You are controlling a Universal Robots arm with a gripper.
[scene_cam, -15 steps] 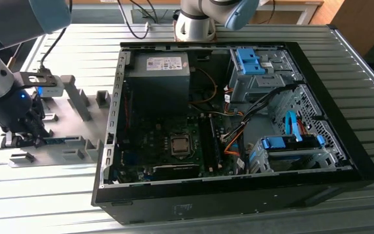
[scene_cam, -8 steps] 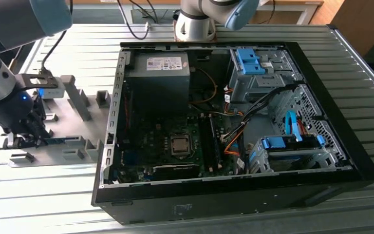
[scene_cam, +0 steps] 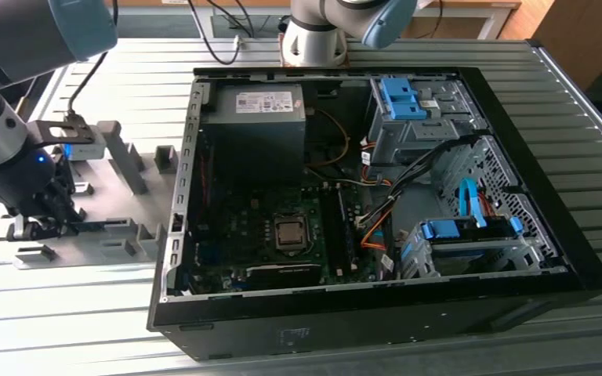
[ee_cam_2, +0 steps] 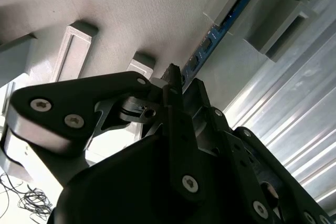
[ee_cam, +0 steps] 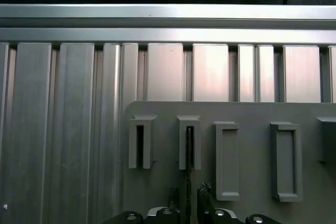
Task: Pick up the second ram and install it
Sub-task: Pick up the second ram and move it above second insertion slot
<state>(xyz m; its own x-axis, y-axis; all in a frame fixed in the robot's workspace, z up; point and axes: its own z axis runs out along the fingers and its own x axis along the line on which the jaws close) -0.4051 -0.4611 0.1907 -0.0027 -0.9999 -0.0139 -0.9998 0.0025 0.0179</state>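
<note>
The second ram (ee_cam_2: 220,27) is a thin blue-green strip standing on edge in a slotted grey holder block (ee_cam: 189,127). In the first wrist view the ram (ee_cam: 188,153) appears edge-on as a dark line running from that block down to my gripper (ee_cam: 187,195). My gripper (ee_cam_2: 186,77) straddles the strip's near end, one finger (ee_cam_2: 173,85) on each side, and a narrow gap shows on both sides, so it is open. In the exterior view the gripper (scene_cam: 41,227) hangs low over the grey holder plate (scene_cam: 107,200), at the view's left.
An open black computer case (scene_cam: 385,301) lies to the exterior view's right of the plate, motherboard up, with dark memory slots (scene_cam: 335,227) beside the processor socket (scene_cam: 289,233). More grey holder blocks (ee_cam: 227,161) stand on the plate. The ribbed metal table (ee_cam: 63,129) surrounds everything.
</note>
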